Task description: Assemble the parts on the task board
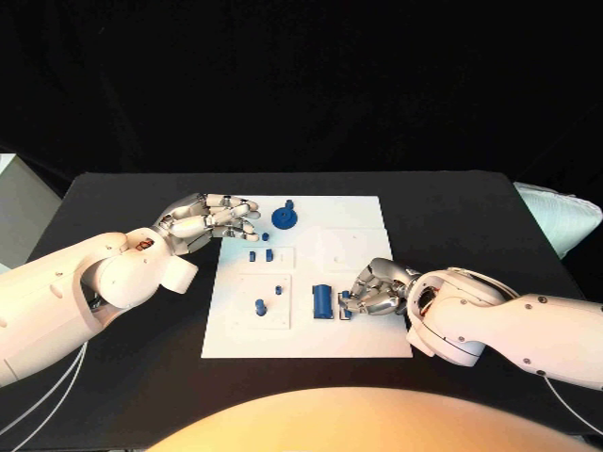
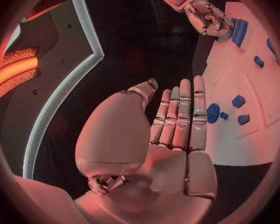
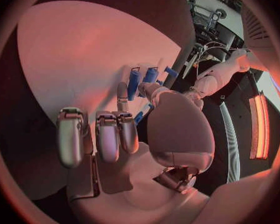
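The white task board (image 1: pixel 363 330) lies in the middle of the black table. A round blue part (image 1: pixel 286 218) stands near the board's far edge. Two small blue pieces (image 1: pixel 260 254) sit below it, and a blue peg (image 1: pixel 261 306) stands nearer the front. My left hand (image 1: pixel 209 217) hovers at the board's far left corner with its fingers partly open and nothing in it. My right hand (image 1: pixel 381 287) hovers over the board's right half and pinches a small blue part (image 1: pixel 345 301) beside the upright blue block (image 1: pixel 323 302). In the right wrist view, the part (image 3: pixel 139 117) sits between thumb and finger.
A pale cushion-like object (image 1: pixel 562 218) lies off the table's right edge. A light box (image 1: pixel 3 202) stands off the left edge. Bare black tabletop (image 1: pixel 464 207) surrounds the board on all sides.
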`<state>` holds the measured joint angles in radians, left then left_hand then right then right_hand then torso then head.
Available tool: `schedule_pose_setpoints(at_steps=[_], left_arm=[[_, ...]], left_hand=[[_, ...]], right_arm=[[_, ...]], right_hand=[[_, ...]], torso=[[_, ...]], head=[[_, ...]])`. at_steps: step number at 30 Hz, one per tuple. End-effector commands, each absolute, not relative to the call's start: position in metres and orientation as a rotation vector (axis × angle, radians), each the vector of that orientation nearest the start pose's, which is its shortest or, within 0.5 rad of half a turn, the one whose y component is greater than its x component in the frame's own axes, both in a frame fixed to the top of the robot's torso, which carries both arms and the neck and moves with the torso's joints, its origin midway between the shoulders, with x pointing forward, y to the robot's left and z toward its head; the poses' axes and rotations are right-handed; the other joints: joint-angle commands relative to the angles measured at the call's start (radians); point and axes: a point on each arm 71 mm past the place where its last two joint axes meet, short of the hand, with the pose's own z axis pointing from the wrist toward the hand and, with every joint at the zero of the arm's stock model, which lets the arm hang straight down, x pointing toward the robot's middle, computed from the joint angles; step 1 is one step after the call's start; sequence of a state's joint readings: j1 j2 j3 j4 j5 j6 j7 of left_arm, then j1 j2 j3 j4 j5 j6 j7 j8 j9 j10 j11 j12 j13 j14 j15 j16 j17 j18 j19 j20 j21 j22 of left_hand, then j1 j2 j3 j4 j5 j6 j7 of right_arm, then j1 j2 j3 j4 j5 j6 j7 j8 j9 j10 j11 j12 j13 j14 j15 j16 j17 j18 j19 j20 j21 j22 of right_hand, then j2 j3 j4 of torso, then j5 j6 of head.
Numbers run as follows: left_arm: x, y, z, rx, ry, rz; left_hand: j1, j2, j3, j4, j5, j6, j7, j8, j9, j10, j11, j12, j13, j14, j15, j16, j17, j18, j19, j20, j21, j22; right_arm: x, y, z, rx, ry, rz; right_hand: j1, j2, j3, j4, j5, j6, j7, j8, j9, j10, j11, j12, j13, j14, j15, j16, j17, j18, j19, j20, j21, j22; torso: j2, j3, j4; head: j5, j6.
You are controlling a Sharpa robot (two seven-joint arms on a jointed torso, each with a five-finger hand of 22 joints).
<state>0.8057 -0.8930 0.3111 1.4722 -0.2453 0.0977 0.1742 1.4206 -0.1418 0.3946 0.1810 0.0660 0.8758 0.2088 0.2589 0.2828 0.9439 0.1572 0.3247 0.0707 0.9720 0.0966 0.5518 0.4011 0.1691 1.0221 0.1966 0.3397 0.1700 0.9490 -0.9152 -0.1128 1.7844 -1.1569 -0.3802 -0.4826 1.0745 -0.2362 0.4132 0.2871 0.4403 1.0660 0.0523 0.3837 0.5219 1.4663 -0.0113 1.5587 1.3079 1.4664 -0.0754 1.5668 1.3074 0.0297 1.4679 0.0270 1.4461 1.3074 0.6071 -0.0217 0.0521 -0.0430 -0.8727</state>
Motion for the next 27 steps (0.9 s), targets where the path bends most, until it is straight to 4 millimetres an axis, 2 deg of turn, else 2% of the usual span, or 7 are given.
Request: schedule_pose_setpoints(at_steps=[1, 18, 27], left_arm=[[0.452, 0.236, -0.252, -1.116, 1.766, -1.707], [0.452, 0.236, -0.253, -1.115, 1.771, -1.706], [0.453, 0.236, -0.253, -1.115, 1.764, -1.709]], left_hand=[[0.000, 0.007, 0.001, 0.004, 0.006, 0.003, 0.003, -0.004, -0.001, 0.003, 0.000, -0.001, 0.001, 0.003, 0.003, -0.003, 0.001, 0.012, 0.010, 0.000, -0.006, -0.001], [0.000, 0.009, 0.002, 0.004, 0.006, 0.004, 0.002, -0.004, -0.001, 0.002, 0.000, -0.001, 0.001, 0.003, 0.003, -0.004, 0.001, 0.013, 0.011, 0.000, -0.007, -0.001], [0.000, 0.009, 0.002, 0.004, 0.006, 0.004, 0.002, -0.004, -0.001, 0.002, 0.000, -0.001, 0.001, 0.003, 0.003, -0.004, 0.001, 0.013, 0.011, 0.000, -0.007, -0.001]], right_arm=[[0.362, -0.183, -0.304, 0.385, 2.179, 0.606], [0.362, -0.183, -0.304, 0.370, 2.182, 0.604], [0.365, -0.194, -0.301, 0.389, 2.113, 0.625]], right_hand=[[-0.012, -0.001, -0.008, -0.001, 0.017, 0.008, 0.002, 0.006, -0.001, 0.101, -0.008, 0.004, 0.259, 0.104, -0.008, 0.002, 0.260, -0.007, 0.082, -0.006, 0.001, 0.233], [-0.034, 0.003, -0.026, 0.002, 0.017, 0.007, 0.003, 0.006, -0.003, 0.100, -0.007, 0.002, 0.258, 0.103, -0.007, 0.001, 0.260, -0.007, 0.082, -0.006, -0.002, 0.232], [-0.008, -0.003, -0.036, -0.013, -0.004, -0.010, 0.007, -0.001, -0.007, 0.085, -0.004, -0.029, 0.242, 0.102, -0.005, -0.004, 0.252, -0.003, 0.078, -0.005, -0.022, 0.228]], torso=[[0.000, -0.0002, -0.0006], [0.000, -0.0009, 0.0005], [-0.001, -0.0004, 0.0000]], head=[[-0.001, 0.000], [0.000, 0.000], [0.002, 0.000]])
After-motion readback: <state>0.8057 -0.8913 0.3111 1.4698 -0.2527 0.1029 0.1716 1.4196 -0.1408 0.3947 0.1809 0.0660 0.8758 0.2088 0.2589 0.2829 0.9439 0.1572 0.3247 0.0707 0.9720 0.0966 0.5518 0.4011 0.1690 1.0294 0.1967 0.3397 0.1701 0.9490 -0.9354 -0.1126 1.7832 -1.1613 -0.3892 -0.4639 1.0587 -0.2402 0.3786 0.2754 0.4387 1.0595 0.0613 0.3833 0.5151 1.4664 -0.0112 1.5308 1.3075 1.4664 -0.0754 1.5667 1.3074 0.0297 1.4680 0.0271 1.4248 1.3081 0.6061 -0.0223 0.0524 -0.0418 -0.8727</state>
